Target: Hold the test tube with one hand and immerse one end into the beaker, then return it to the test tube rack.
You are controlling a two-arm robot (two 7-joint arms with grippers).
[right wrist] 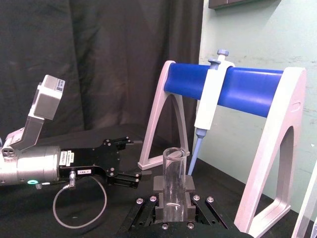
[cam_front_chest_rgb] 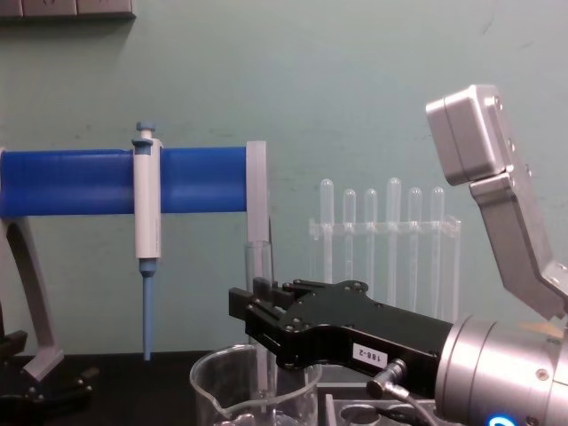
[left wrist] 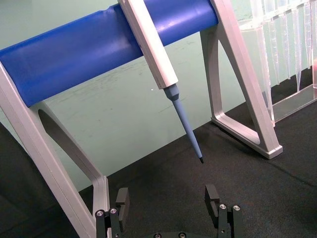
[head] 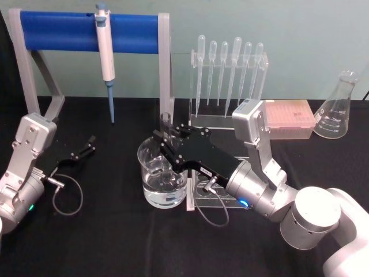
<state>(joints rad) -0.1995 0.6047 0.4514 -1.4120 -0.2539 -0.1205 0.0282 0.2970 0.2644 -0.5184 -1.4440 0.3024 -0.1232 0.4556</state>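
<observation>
The test tube (head: pixel 166 122) stands upright with my right gripper (head: pixel 165 142) shut around its middle. Its lower end reaches down inside the beaker (head: pixel 151 173), which holds clear water and sits at the table's centre. In the right wrist view the test tube (right wrist: pixel 174 171) rises open-topped between the right gripper's (right wrist: pixel 174 192) fingers. From the chest view the test tube (cam_front_chest_rgb: pixel 257 266) passes down into the beaker (cam_front_chest_rgb: pixel 217 390) just ahead of the right gripper (cam_front_chest_rgb: pixel 255 312). My left gripper (head: pixel 86 147) rests open at the left, with nothing between its fingers (left wrist: pixel 122 201).
A white-and-blue pipettor (head: pixel 105 52) hangs on the blue-barred stand (head: pixel 52 26) at the back. A rack of plastic pipettes (head: pixel 228 75), a pink tip box (head: pixel 288 118) and a conical flask (head: pixel 337 109) line the back right. A clear rack (head: pixel 210 193) lies under my right arm.
</observation>
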